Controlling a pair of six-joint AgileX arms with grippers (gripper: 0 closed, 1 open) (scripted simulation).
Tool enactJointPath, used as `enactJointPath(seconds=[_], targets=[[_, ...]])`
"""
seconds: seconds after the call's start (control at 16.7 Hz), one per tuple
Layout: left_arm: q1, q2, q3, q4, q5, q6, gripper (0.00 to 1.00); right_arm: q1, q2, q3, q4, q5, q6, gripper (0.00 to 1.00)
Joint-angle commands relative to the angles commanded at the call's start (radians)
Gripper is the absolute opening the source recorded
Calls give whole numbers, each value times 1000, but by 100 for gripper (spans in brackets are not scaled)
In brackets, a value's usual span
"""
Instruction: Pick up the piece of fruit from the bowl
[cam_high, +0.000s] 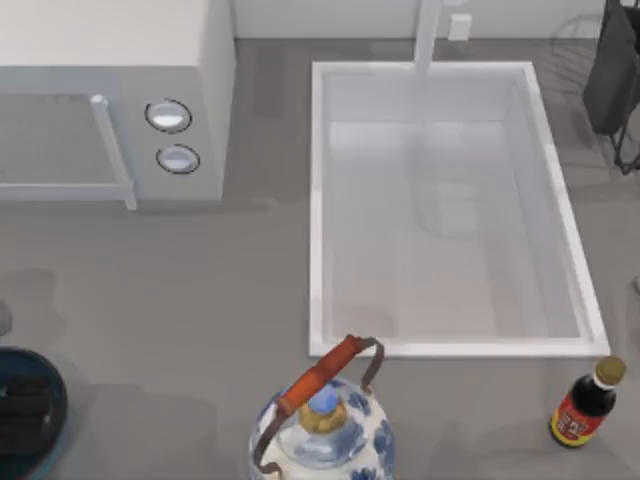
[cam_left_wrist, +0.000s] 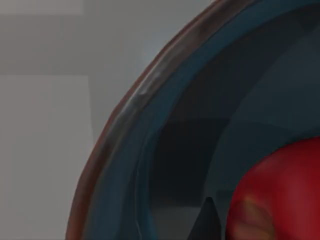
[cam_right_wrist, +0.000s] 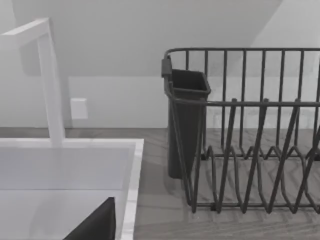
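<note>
The left end effector (cam_high: 22, 405) sits low inside the bowl (cam_left_wrist: 125, 115) at the table's near left, probably to reach the piece of fruit (cam_left_wrist: 280, 195), its finger state impossible to tell.

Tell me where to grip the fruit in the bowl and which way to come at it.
Grip the fruit across its widest middle, coming down from above. It looks round and glossy, so a high pinch would likely slip off. It lies inside the bowl, whose raised rim blocks a sideways approach. The left wrist view is already close over it.
</note>
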Motion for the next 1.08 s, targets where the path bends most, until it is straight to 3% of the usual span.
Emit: enactJointPath(seconds=[0.6,1.08], targets=[[0,0,0,0,0,0,2,0,0,0,0,0,0,100],[0,0,0,0,0,0,0,0,0,0,0,0,0,100]])
